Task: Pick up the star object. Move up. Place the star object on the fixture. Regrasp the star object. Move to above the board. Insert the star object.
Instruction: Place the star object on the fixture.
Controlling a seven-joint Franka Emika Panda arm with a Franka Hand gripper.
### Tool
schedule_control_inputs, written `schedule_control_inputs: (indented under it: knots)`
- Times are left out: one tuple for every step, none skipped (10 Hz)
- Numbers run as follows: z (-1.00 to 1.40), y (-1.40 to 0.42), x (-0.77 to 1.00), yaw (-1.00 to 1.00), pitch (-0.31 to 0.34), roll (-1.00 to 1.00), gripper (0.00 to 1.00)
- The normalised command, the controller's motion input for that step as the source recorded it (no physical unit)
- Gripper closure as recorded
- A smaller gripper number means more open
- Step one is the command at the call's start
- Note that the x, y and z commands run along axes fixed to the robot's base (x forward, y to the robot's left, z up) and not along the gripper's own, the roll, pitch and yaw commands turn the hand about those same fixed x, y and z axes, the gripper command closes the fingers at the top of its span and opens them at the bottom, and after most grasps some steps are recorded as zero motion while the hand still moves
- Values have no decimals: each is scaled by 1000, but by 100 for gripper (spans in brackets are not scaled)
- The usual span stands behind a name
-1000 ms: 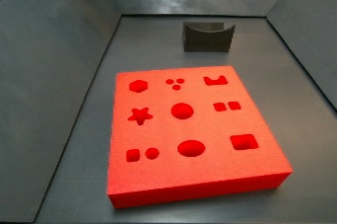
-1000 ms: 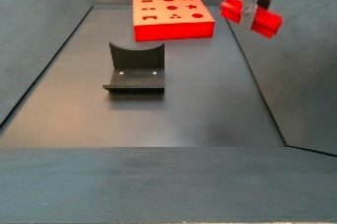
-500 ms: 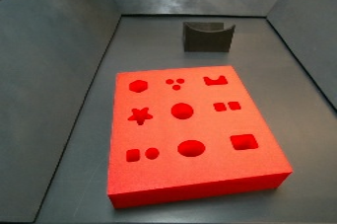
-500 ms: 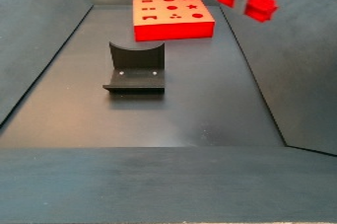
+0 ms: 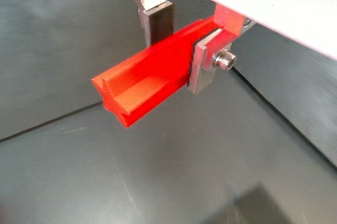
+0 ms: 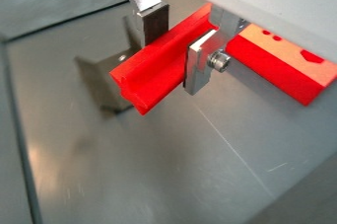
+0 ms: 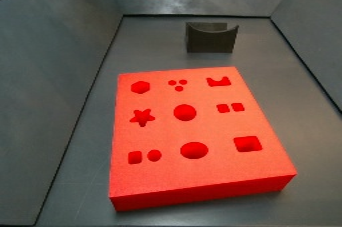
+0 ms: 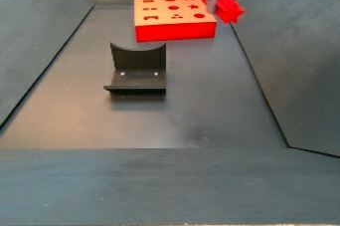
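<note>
pincer clamped on star object, plates on both flanks | peg in air, high above floor | fixture apart below | board flat on floor, star cutout unfilled

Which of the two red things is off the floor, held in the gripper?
The star object, a small red bar clamped between the gripper fingers in the air. The board, the large slab with cutouts, lies flat on the floor.

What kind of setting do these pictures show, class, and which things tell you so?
Probably a robot test cell for peg insertion: a red board with shaped cutouts, a dark fixture on the floor, and the tool held high, gripping a red star object.
</note>
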Motion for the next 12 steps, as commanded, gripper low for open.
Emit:
schedule_control_inputs:
  knots:
    - [-119,-148,1000,-1000,-1,234,100]
    - [-115,-130,1000,-706,39,197,100]
    - [-112,-123,1000,-482,62,170,100]
    - [-105,-105,1000,-252,79,133,100]
    - [-97,-92,1000,-138,89,108,100]
    - [-88,-81,1000,-94,96,97,100]
    - [-81,-72,1000,-72,101,92,100]
    - [291,498,1000,59,161,-1000,100]
    - [316,531,1000,50,171,-1000,100]
    - [255,476,1000,33,179,-1000,100]
    - [167,376,1000,24,182,-1000,100]
    - [115,265,1000,12,188,-1000,100]
